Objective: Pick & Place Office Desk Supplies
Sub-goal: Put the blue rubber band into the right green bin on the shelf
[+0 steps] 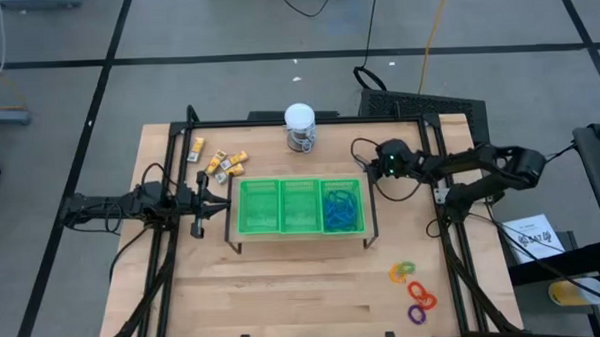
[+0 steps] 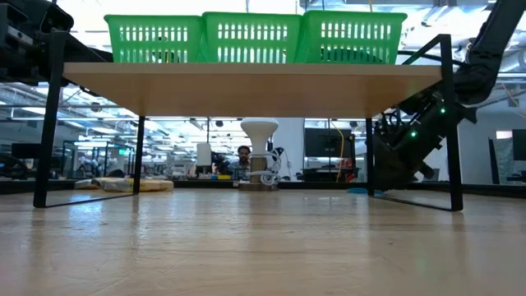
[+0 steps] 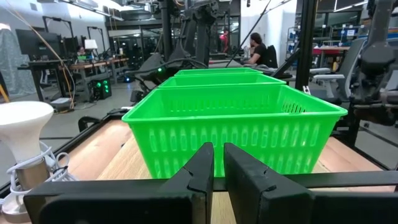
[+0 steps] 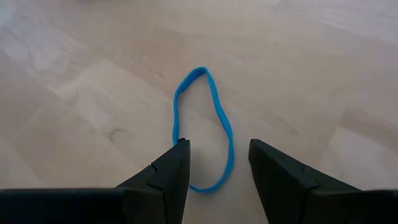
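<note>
A thin blue loop (image 4: pixel 202 124) lies flat on the wooden table. My right gripper (image 4: pixel 217 152) hangs open just above it, slanting down, one finger on either side of the loop's near end. In the high view this gripper (image 1: pixel 378 166) is right of the green tray (image 1: pixel 300 180), toward the far edge. My left gripper (image 1: pixel 209 199) is shut and level at the tray's left end, its fingers (image 3: pixel 208 165) pointing at the tray wall. Small yellow-and-white blocks (image 1: pixel 220 162) lie far left. Orange, purple and green rings (image 1: pixel 414 290) lie near right.
The three-compartment tray stands on a raised wooden shelf (image 2: pixel 246 78) with black legs; its right compartment holds blue loops (image 1: pixel 342 207). A white-topped lamp-like device (image 1: pixel 300 126) stands behind the tray. A person (image 2: pixel 243 158) sits in the room far beyond the table.
</note>
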